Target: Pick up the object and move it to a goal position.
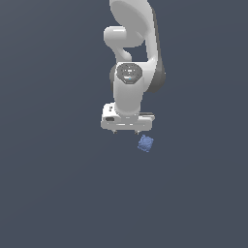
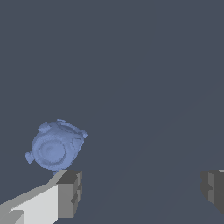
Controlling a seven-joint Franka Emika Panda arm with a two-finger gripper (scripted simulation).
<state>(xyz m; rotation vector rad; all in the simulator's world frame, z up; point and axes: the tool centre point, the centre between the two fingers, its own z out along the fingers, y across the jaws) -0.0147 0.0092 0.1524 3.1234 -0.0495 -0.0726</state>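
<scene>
The object is a small blue mottled block (image 1: 145, 144) lying on the dark grey floor, just below and toward the exterior view's right of the white gripper (image 1: 125, 131). The gripper hangs from the white arm, and its short fingertips stand wide apart with nothing between them. In the wrist view the blue block (image 2: 56, 146) looks rounded and knobbly and lies just beyond one grey fingertip (image 2: 69, 192), outside the gap between the fingers. The gripper (image 2: 142, 190) is open, and the other fingertip (image 2: 213, 188) shows at the frame's edge.
A plain dark grey floor (image 1: 58, 184) fills both views. No other objects, containers or edges show. No goal marker shows.
</scene>
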